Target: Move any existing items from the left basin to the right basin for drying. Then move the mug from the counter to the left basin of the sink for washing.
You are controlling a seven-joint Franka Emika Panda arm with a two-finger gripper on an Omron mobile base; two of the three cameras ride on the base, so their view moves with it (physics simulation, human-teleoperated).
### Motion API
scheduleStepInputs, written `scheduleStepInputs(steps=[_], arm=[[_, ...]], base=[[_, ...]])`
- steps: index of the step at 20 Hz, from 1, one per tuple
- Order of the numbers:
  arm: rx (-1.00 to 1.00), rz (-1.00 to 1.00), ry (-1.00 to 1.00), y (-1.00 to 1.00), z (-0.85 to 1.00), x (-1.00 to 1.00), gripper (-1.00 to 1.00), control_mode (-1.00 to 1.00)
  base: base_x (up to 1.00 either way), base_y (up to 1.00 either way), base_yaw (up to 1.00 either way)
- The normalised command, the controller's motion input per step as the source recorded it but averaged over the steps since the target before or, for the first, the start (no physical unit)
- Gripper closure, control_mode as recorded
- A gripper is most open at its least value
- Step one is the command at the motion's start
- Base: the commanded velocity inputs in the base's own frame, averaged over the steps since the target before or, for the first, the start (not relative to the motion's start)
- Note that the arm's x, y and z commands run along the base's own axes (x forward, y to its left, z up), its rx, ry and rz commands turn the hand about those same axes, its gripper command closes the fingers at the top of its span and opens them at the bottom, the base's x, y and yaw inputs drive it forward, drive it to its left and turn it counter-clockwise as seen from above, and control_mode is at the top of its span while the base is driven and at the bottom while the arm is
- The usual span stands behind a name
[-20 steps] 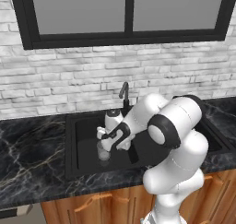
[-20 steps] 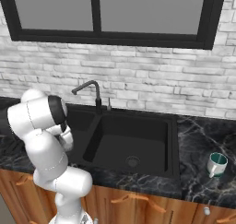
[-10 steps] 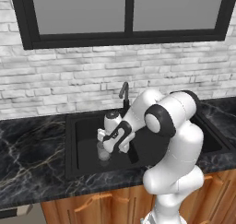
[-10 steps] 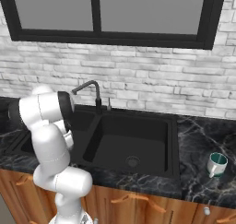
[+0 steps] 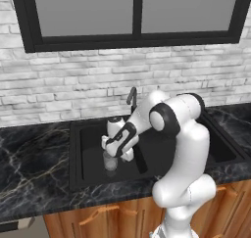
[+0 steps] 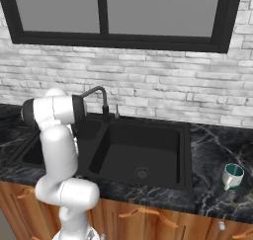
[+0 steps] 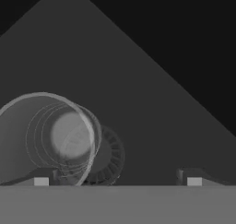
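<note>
Arm reaches fwd & down into the left basin [image 5: 93, 154] of the matte black double sink [image 5: 73, 183]. Gripper [image 5: 113, 154] hangs low inside that basin, just above the translucent cup [image 5: 110, 162], which stands upright on the basin floor towards the front. In the hand view the gripper's finger tips [image 7: 41, 180] sit wide apart at the bottom edge, jaws fully spread, nothing between them gripped; the cup [image 7: 50, 138] shows from above as a pale round rim w/ ringed wall, off towards the left tip, overlapping the round ribbed drain [image 7: 108, 156] behind it. Whether the left tip touches the cup wall: can't tell. Basin floor around is plain dark grey, w/ a darker wall rising diagonally across the top right. In the right base view the arm's elbow & upper links stand over the left side of the sink, hiding the left basin; right basin [image 6: 143, 152] lies open past the central divider, w/ its own round drain [image 6: 142, 173] near the front. Slim dark curved faucet [image 6: 99, 98] rises at the back by the divider. White mug [image 6: 231, 176] w/ teal inside stands upright on the black veined marble bench [image 6: 217, 197], right of the sink & well apart from it, near the front edge. Behind: white brick wall [image 5: 59, 95] & a black-framed window [image 5: 137, 16]. Wood cabinet fronts [image 6: 148, 219] below the bench.
</note>
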Motion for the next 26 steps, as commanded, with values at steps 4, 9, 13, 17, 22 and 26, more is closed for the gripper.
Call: scheduleStepInputs(steps=[4, 9, 13, 17, 22, 26], arm=[[0.00, -0.02, 0.02, 0.07, -0.30, 0.23, -1.00, -1.00], [-0.01, -0.03, 0.00, 0.10, -0.37, 0.08, -1.00, -1.00], [0.00, -0.04, 0.00, 0.05, -0.29, 0.14, -1.00, -1.00], [0.00, -0.04, 0.02, 0.04, -0.19, 0.20, -1.00, -1.00], [0.00, -0.01, 0.02, 0.06, -0.25, 0.01, 1.00, -1.00], [0.00, 0.00, 0.00, 0.00, -0.14, -0.02, 1.00, -1.00]], base=[[0.00, 0.00, 0.00], [0.00, 0.00, 0.00], [0.00, 0.00, 0.00], [0.00, 0.00, 0.00], [0.00, 0.00, 0.00], [0.00, 0.00, 0.00]])
